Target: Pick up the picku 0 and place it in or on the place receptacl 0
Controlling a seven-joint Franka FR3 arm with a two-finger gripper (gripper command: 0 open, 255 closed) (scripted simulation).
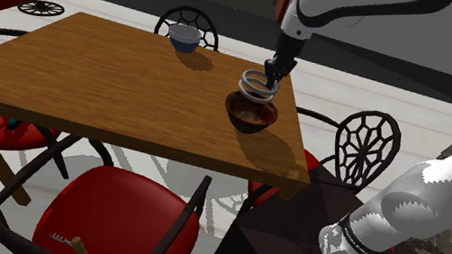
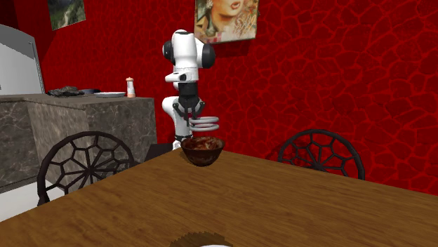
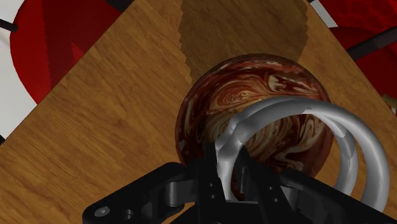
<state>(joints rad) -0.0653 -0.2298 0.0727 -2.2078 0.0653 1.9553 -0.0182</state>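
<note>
A silvery coiled ring point(image 1: 255, 87) hangs just above a dark brown marbled bowl point(image 1: 250, 114) near the wooden table's point(image 1: 104, 77) edge closest to the stand. My black gripper point(image 1: 269, 80) is shut on the ring's rim, on the side toward the arm. In the wrist view the fingers of my gripper point(image 3: 229, 167) clasp the ring point(image 3: 359, 137) with the bowl point(image 3: 254, 89) directly beneath. From the second exterior view the ring point(image 2: 204, 125) hovers slightly tilted over the bowl point(image 2: 202, 149), held by the gripper point(image 2: 191, 121).
A blue-and-white bowl point(image 1: 184, 37) stands at the table's far side. Dark wire-back chairs point(image 1: 362, 145) with red seats point(image 1: 116, 220) ring the table; a small corkscrew point(image 1: 65, 240) lies on the near seat. A stone counter point(image 2: 77, 119) with a shaker point(image 2: 130, 87) stands behind the arm.
</note>
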